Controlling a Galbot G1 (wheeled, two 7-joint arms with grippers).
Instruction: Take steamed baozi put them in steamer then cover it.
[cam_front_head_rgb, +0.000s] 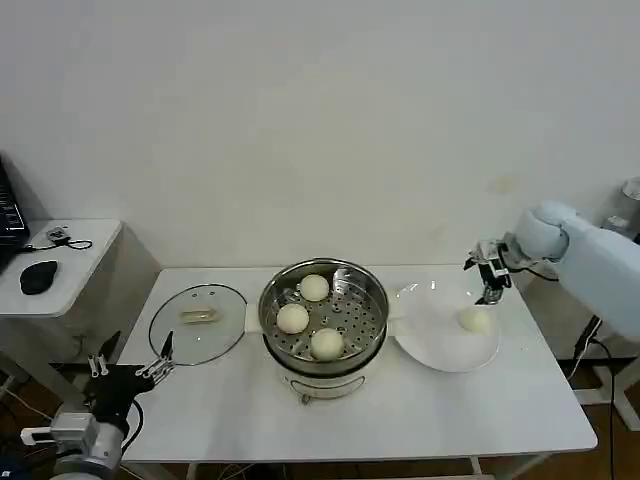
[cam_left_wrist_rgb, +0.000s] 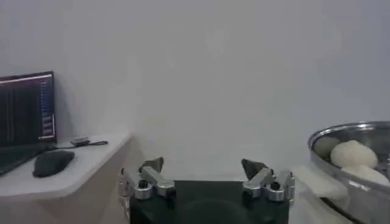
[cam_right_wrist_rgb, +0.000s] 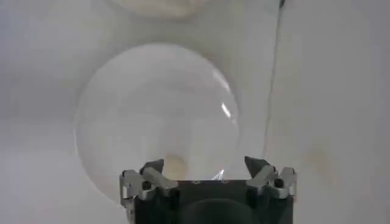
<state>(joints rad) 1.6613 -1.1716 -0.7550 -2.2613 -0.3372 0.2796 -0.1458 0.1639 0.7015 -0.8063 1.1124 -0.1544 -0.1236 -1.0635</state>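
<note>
- Three baozi (cam_front_head_rgb: 312, 316) sit in the steamer (cam_front_head_rgb: 324, 317); a fourth (cam_front_head_rgb: 475, 320) lies on the plate (cam_front_head_rgb: 440, 340).
- Cover (cam_front_head_rgb: 198, 323) rests on the table — left of the steamer.
- Right gripper (cam_front_head_rgb: 489, 281) hovers spread and empty above the plate; left gripper (cam_front_head_rgb: 130, 362), spread, waits at the table's left edge.

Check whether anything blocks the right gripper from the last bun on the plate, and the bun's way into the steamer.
Nothing visible does. The right gripper, open, hangs well above the bun on the plate. The steamer stands uncovered beside the plate, with its lid lying on its far side.
</note>
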